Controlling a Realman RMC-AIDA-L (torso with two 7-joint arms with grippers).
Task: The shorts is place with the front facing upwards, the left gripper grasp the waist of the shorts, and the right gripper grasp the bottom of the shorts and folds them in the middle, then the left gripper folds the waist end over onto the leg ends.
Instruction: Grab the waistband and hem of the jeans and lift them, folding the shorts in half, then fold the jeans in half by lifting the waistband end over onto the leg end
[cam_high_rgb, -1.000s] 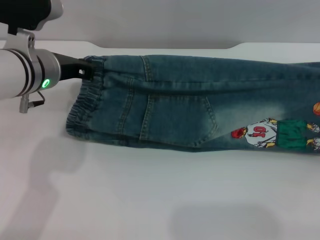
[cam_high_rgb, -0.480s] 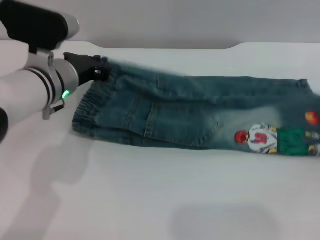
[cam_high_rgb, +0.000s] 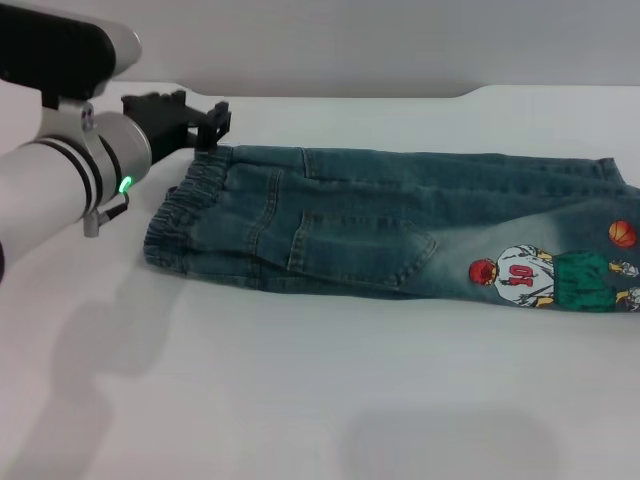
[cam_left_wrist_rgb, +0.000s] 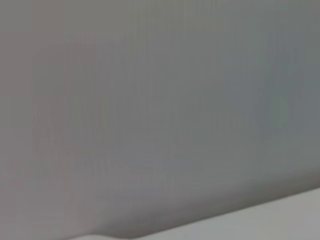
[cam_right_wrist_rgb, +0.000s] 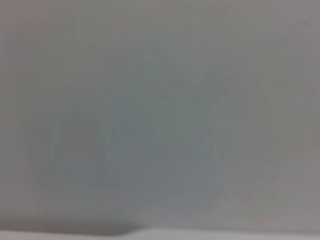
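The shorts (cam_high_rgb: 400, 235) lie flat on the white counter (cam_high_rgb: 300, 390), already folded lengthwise into one long strip running left to right across the middle of the head view. The waist end (cam_high_rgb: 180, 220), with its puckered elastic band, is at the left. A stitched pocket (cam_high_rgb: 360, 250) faces up near the middle of the strip. The leg ends (cam_high_rgb: 615, 240) reach the right edge of the view, with the cartoon patch numbered 10 (cam_high_rgb: 520, 277) and green print just beside them on the near side.

The left end effector (cam_high_rgb: 215, 122) sits at the far left corner of the waist end, just above and beyond the band. Its black fingers stand apart, with nothing between them; no fabric is gripped. Its white-and-silver arm, with the green ring light (cam_high_rgb: 125, 184), enters from the left edge.

The right end effector does not appear in the head view.

Both wrist views show only a plain grey surface with a pale strip along one edge; no fingers or fabric can be made out there.
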